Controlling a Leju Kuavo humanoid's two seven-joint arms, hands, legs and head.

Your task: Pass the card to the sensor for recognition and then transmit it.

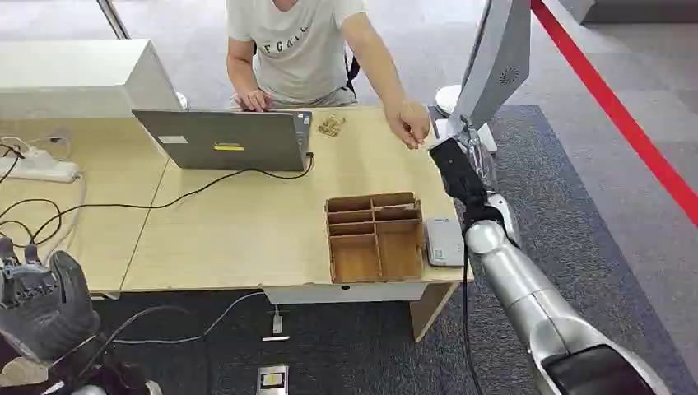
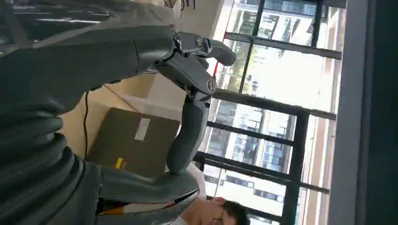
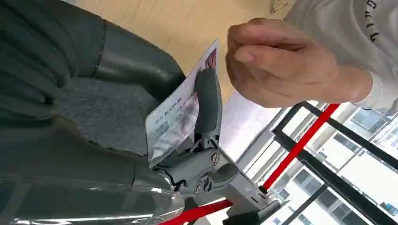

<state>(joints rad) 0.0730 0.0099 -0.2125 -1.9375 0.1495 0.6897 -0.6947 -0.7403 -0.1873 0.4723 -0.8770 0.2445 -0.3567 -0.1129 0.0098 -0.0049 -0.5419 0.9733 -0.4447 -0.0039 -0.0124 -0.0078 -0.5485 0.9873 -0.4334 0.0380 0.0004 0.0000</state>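
- The robot's right hand (image 3: 187, 140) pinches a white printed plastic card (image 3: 176, 115) between thumb and a dark finger. Gripped by its lower part, the card's far end juts free — the likely reason being to leave room for someone to take it.
- A person's hand (image 3: 277, 65), fingers curled, hangs just beside that free end; whether it touches the card I cannot tell.
- In the head view the right hand is raised past the far right corner of the light wooden table (image 1: 247, 222), close to the seated person.
- A small grey flat card sensor (image 1: 444, 242) lies at the table edge beside a brown cardboard divided tray (image 1: 375, 237), well apart from the card — so this looks like the handover step.
- The left hand (image 1: 37, 300) is held raised beside the table, holding nothing, fingers loosely spread.
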